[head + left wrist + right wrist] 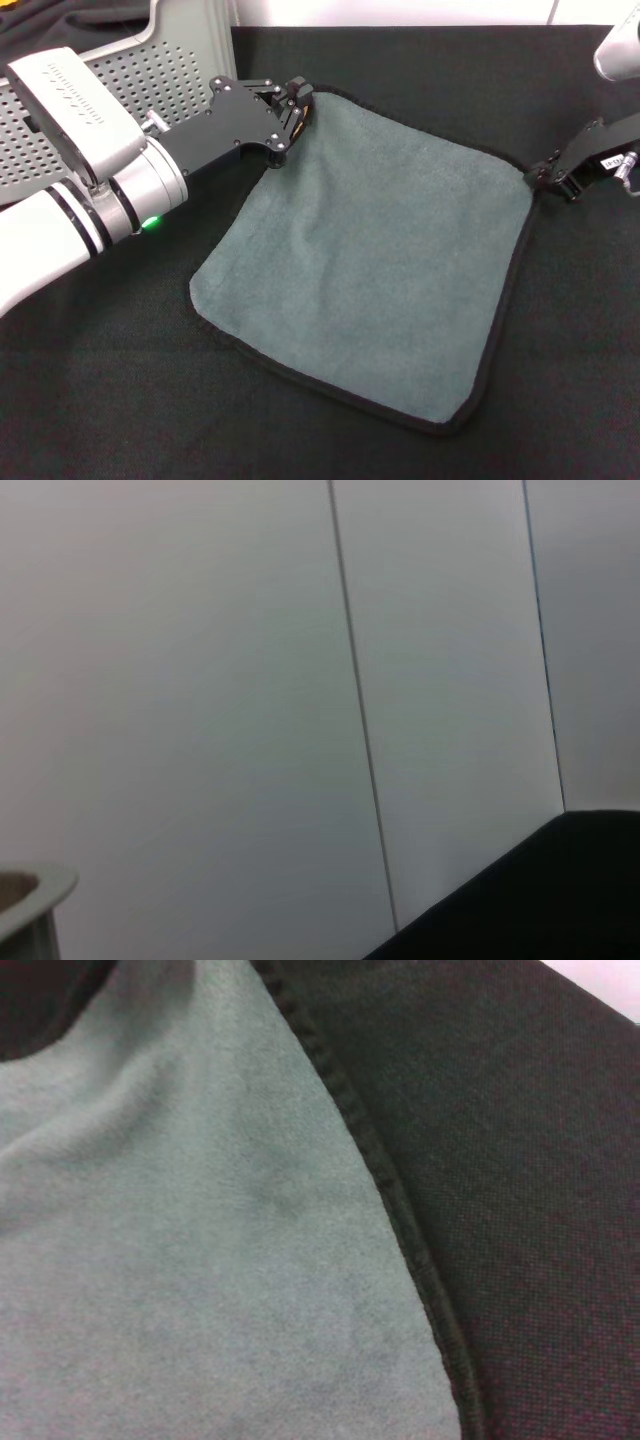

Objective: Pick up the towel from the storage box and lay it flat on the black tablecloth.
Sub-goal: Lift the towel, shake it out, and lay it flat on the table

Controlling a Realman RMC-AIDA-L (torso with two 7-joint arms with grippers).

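Two grippers sit at adjacent corners of the towel [370, 260]. The left gripper [297, 108] has its fingers closed on the far-left corner, at the black hem. The right gripper [543, 178] is at the far-right corner, its fingers pinched on the cloth too (the tips are hard to see against the dark hem).

Out from those corners, the towel lies spread grey-green face up on the black tablecloth [120, 400], nearly flat, and the right wrist view shows a soft ripple near its held corner. The storage box [150, 70] stands behind the left arm, beside the towel's far-left corner.

By my judgement the lay is almost finished and release comes next. The risk is dragging: if either gripper lifts or withdraws before its fingers fully part, the corner could fold over or the towel could bunch.
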